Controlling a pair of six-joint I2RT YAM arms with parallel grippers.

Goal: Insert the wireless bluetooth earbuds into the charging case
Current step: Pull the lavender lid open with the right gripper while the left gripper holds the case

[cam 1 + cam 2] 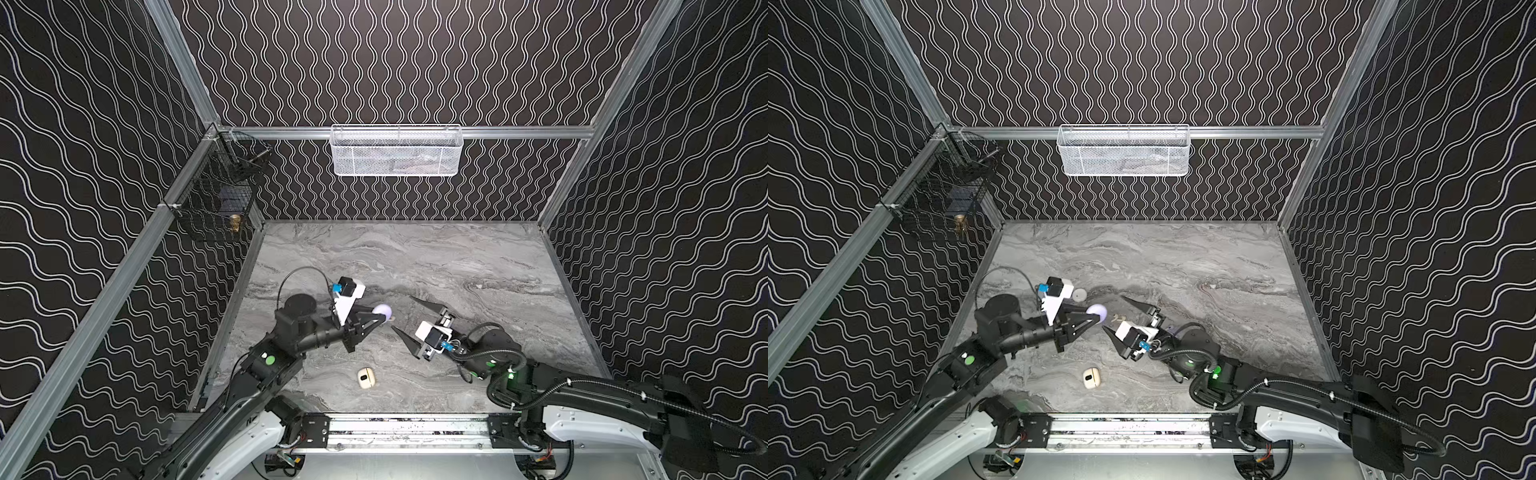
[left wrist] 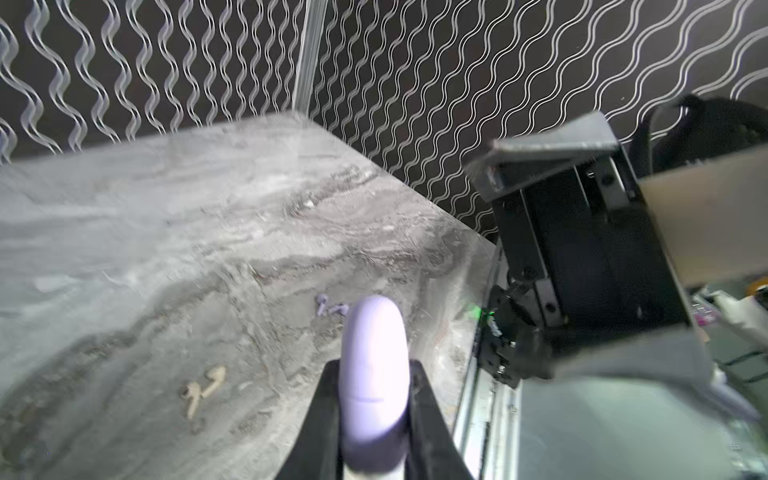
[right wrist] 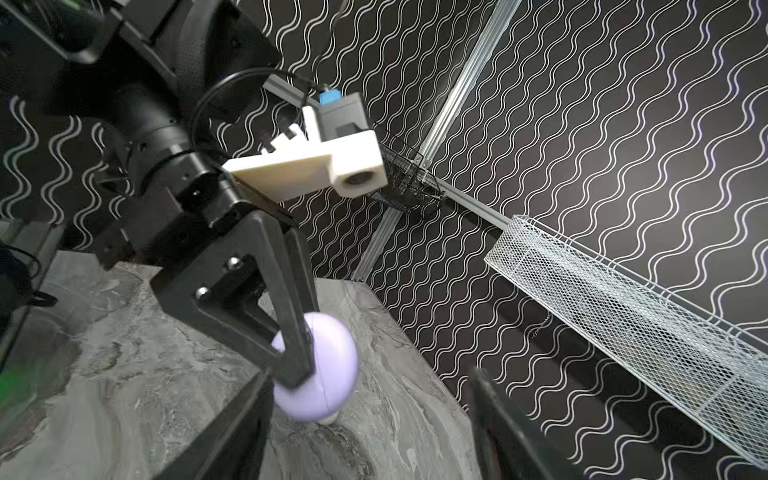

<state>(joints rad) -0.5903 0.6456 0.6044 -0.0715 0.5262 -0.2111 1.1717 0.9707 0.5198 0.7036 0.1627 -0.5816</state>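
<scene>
I get even, soft light with only faint shadows on the table [image 1: 415,257]. Both top views are sharp; both wrist views smear on whatever is close.

— How much of the lilac case [image 2: 372,324] shows in the left wrist view?
— Only its top and middle. The left gripper [image 2: 374,365] covers both sides, and the lower end runs off the picture's edge.
— The lilac earbuds [image 2: 328,305]?
— Tiny, blurred, one partly behind the lilac case.
— The white mesh basket [image 1: 395,151]?
— Grey smears through the mesh, nothing I can name. In its own wrist view the right gripper [image 3: 370,374] is blurred and cut off.
</scene>
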